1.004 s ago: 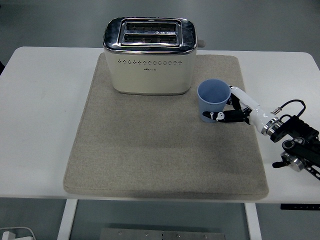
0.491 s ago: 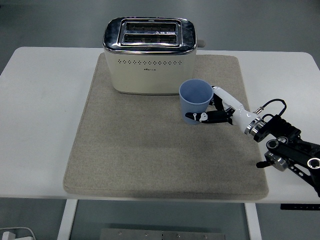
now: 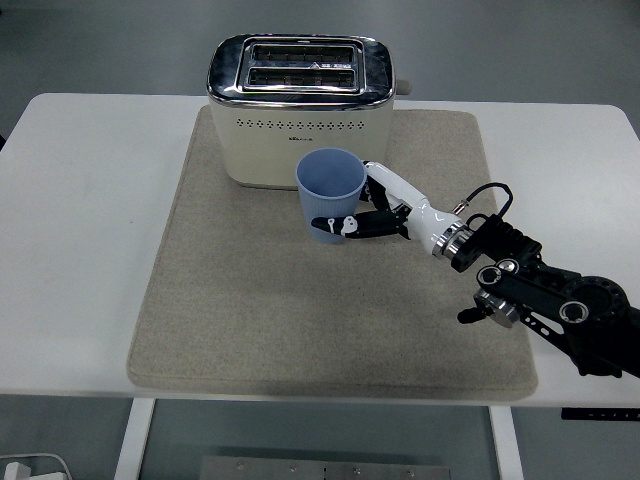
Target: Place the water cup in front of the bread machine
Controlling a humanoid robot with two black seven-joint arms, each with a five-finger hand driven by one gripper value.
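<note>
Blue water cup is gripped by the right hand, fingers wrapped round its lower wall; cup upright, mouth up. It is positioned over the beige mat, just in front of the cream bread machine, towards that machine's right half. Whether the base is touching the mat cannot be told; it looks slightly raised. Transport is judged nearly complete. Left to do: cup is to be set down on the mat, grip released, arm pulled clear without tipping it. Left hand is not seen. White table is otherwise bare
</note>
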